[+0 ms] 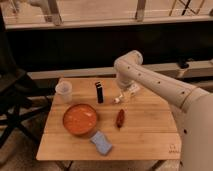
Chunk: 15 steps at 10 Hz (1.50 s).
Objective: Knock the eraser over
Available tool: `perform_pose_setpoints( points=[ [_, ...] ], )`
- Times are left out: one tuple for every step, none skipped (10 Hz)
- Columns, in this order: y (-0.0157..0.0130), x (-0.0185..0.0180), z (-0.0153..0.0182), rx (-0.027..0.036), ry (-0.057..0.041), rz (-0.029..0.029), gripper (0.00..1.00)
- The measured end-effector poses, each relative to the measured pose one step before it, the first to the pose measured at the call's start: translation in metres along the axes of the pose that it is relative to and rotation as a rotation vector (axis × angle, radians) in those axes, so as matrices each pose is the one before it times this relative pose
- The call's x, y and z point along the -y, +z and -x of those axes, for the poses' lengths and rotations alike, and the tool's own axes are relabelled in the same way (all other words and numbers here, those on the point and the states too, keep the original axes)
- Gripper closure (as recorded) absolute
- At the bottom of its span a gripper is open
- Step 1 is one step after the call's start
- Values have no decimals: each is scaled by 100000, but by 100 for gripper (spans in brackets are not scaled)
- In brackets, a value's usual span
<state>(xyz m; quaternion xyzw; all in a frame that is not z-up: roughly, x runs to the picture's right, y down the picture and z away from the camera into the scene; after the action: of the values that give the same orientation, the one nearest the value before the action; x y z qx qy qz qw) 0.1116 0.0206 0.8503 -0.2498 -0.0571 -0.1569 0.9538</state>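
Note:
The eraser (99,92), a slim black block, stands upright on the wooden table (145,132) near its back middle. My gripper (120,98) hangs at the end of the white arm, just right of the eraser and a short gap away from it, low over the table.
A translucent cup (63,91) stands left of the eraser. An orange bowl (80,119) sits in front of it. A dark red oval object (120,118) lies below the gripper. A blue sponge (102,142) lies near the front edge. A dark chair (12,100) stands to the left.

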Motion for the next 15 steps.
perform_pose_setpoints(
  points=[
    [144,140,55,79,-349,27,20],
    [177,142,49,71,-323,54,20],
    [237,105,0,17,-288,115,20],
    [230,57,-32,109,-180,214,20],
    [211,97,-39,38,-234,104,20],
    [124,172,64,49,-460,-49,20],
    [238,109,140,335,-380,144,20],
    [193,165,18,-76,-417,-11,20],
    [188,185,137,245,-443,-32,20],
    [193,128,102,174,-380,40,20],
    [198,164,105,62,-439,28,20],
    [123,119,85,66,-333,19,20],
    [190,109,61,0,-424,-13,20],
    [148,64,-4,-56,-277,-68,20],
    [198,65,-32,-42,-311,-63,20]
  ],
)
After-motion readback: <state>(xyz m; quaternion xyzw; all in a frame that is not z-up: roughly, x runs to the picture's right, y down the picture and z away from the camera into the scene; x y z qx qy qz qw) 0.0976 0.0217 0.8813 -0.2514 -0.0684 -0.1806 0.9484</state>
